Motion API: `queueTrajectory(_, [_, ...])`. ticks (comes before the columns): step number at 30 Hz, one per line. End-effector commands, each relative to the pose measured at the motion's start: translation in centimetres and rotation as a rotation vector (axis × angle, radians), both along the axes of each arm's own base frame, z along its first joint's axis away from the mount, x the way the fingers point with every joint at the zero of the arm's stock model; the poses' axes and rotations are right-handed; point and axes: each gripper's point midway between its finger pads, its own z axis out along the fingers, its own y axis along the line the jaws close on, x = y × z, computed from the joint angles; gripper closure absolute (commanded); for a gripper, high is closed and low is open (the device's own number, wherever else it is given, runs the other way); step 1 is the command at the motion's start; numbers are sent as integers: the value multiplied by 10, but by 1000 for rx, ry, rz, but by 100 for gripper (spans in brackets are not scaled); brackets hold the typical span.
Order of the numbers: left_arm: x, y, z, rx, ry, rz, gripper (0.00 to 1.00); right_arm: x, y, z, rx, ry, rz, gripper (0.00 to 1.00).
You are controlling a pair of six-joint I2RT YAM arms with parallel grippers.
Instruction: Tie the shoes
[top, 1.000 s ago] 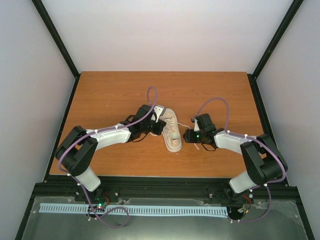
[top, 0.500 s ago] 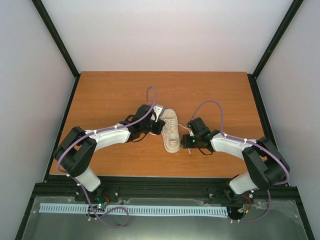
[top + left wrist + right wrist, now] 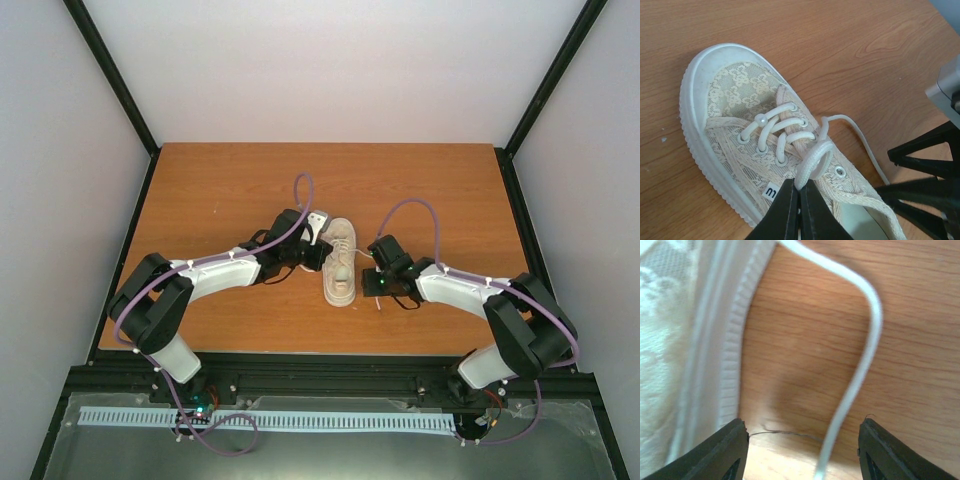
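Cream lace-patterned canvas sneaker with a pale rubber sole lies near the middle of the brown wooden table, a little toward the near edge, its toe pointing away from that edge. The left hand is pinched tight on a loop of thin white lace raised above the top eyelets. The right hand, just beside the shoe's right flank, is spread wide, with the loose white lace end running between its fingers and not yet clamped.

The shoe looks light and soft-sided, so it will probably slide or tip on the smooth wood if one lace is pulled harder than the other. The cord appears thin, round and limp. It would likely slip from the pads unless it is taken mid-strand, close to the eyelets.

The heel and most of the opening are cut off in the left wrist view. The right wrist view is blurred, and the strand's tip runs out of frame. From overhead the laces are too small to trace, so it cannot be told whether any first knot exists.
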Motion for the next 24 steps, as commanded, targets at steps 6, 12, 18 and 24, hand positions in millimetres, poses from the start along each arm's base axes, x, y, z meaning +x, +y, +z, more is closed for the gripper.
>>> queueTrajectory(6, [0,-6,14,-54,-35,-29,99,16,-18,-12,-110,-13,-142,55])
queueTrajectory(12, [-1,-6,11,-58,-37,-36,99,15,-24,-25,-160,-4,-149,67])
queueTrajectory(18, [-2,-5,13,-65,-47,-33,99,20,-48,-19,-247,-45,-236,97])
queueTrajectory(24, [-2,-8,13,-75,-54,-46,99,51,-54,25,-107,-149,-268,97])
